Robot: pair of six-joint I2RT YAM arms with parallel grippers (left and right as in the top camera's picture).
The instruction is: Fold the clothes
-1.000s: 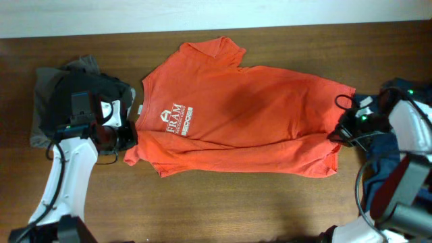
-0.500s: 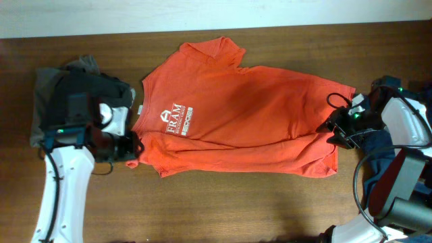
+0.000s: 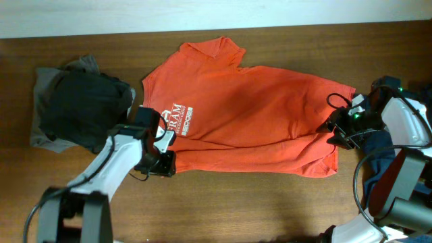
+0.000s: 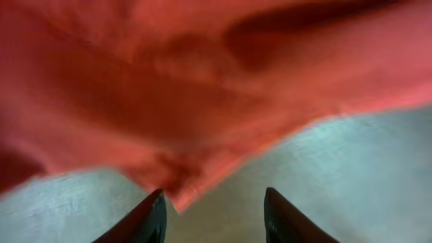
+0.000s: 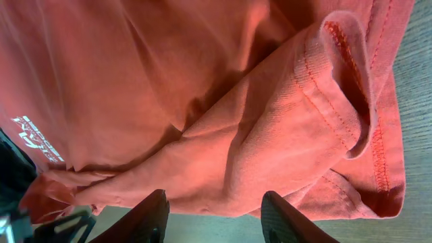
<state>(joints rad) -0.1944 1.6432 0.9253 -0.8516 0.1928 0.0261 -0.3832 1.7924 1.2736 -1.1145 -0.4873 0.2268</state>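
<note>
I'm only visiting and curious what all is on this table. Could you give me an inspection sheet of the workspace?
Surface: brown wooden table.
Job's things: orange T-shirt spread out, white lettering up; black garment on a grey garment at the left; navy garment at the right, partly hidden by the arm.
Clutter: nothing seen.
Grippers: left gripper at the shirt's lower corner, jaws open; right gripper at the shirt's hem, jaws open.
Cables: black cable loops by the right gripper.
Surroundings: pale wall along the far edge.
</note>
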